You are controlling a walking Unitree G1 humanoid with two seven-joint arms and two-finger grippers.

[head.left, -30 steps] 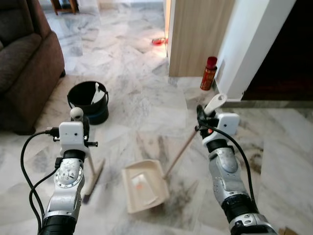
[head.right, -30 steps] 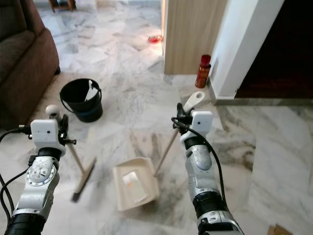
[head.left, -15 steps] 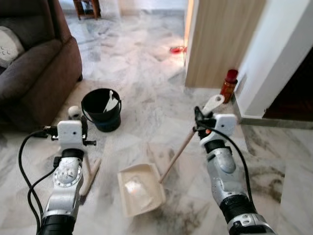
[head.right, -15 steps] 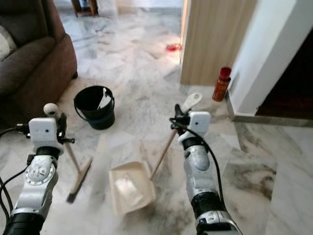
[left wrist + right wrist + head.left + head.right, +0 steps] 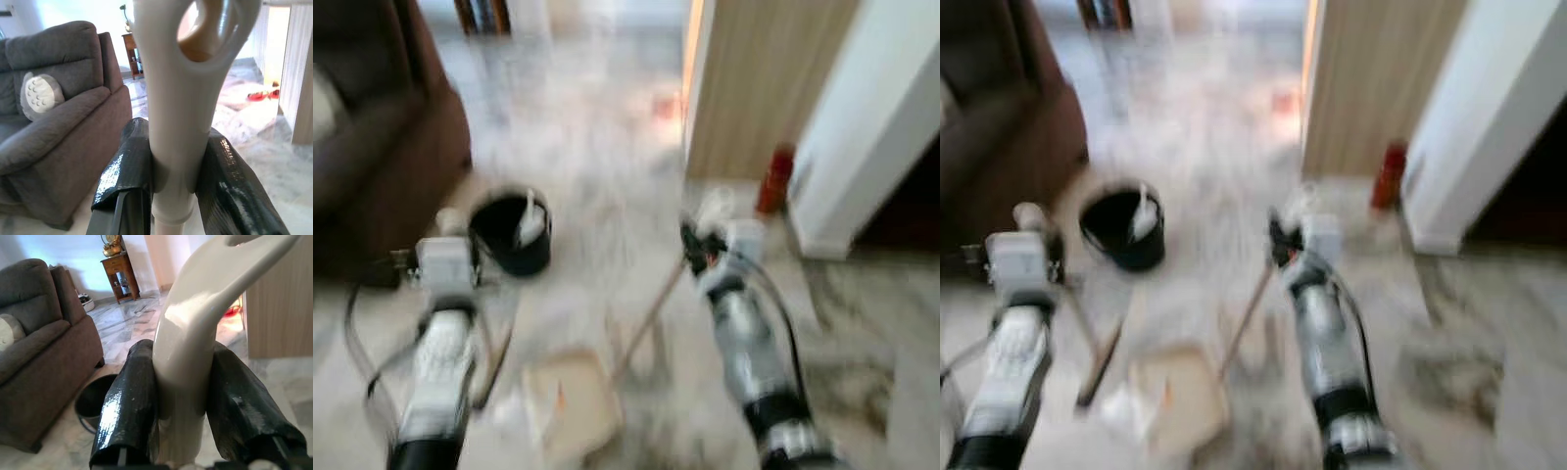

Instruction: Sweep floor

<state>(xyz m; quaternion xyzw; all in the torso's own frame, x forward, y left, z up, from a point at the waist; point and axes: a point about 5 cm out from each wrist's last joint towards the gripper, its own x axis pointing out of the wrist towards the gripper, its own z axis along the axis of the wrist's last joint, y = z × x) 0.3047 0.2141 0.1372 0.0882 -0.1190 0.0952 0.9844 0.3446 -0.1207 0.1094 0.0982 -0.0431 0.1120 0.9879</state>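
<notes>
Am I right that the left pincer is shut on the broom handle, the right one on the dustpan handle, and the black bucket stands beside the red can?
Not quite. The black bucket stands by the sofa, apart from the red can, as the left eye view shows. The left pincer does grip the broom handle, the right pincer the dustpan handle.

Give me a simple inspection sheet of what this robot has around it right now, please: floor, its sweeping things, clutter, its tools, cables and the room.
Surface: marble floor, grey-veined; head views are blurred.
Job's things: broom on the robot's left, its pale handle top held; dustpan on the floor ahead, its long handle held.
Clutter: black bucket with something white inside; red can by the wall; small red item on the floor farther off.
Grippers: left tool shut on the broom handle; right tool shut on the dustpan handle.
Cables: black cable looping along the left arm; another on the right arm.
Surroundings: brown sofa with cushion, wood panel, white wall, small wooden table.
</notes>
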